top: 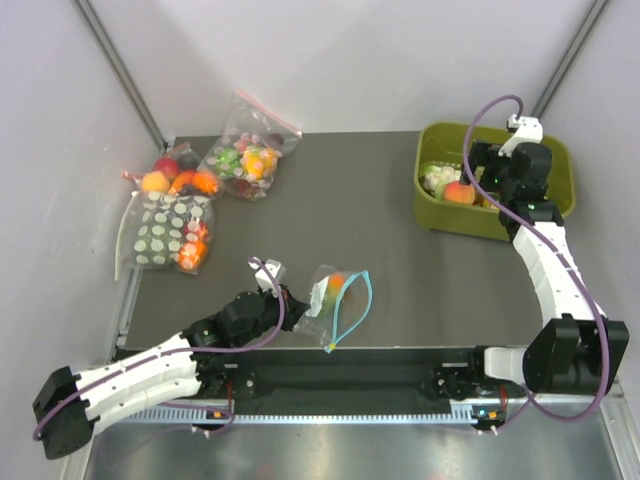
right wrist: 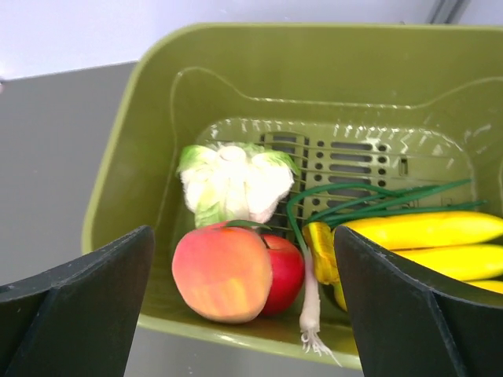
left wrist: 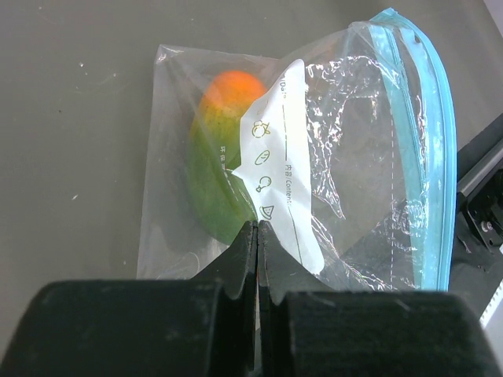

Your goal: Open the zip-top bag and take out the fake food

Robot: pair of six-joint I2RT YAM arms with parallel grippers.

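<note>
The zip-top bag (top: pixel 338 298) lies near the table's front edge, clear with a light-blue zip strip (left wrist: pixel 436 149), its mouth gaping. A green-and-orange fruit (left wrist: pixel 216 157) lies inside it. My left gripper (top: pixel 290 300) is shut on the bag's bottom edge, its fingertips (left wrist: pixel 258 232) pinching the plastic. My right gripper (top: pixel 478 172) is open and empty above the olive-green bin (top: pixel 556 160). In the bin lie a peach-orange fruit (right wrist: pixel 222 272) and a red round fruit (right wrist: pixel 285 271), also seen from above (top: pixel 459 193).
The bin (right wrist: pixel 126 149) also holds a white cauliflower (right wrist: pixel 233 182), yellow pieces (right wrist: pixel 416 236) and a green-stemmed onion. At the back left lie a pink-zip bag (top: pixel 250 150), a white-dotted bag (top: pixel 170 235) and a clear bag of fruits (top: pixel 170 178). The table's front rail (top: pixel 350 375) runs below the bag.
</note>
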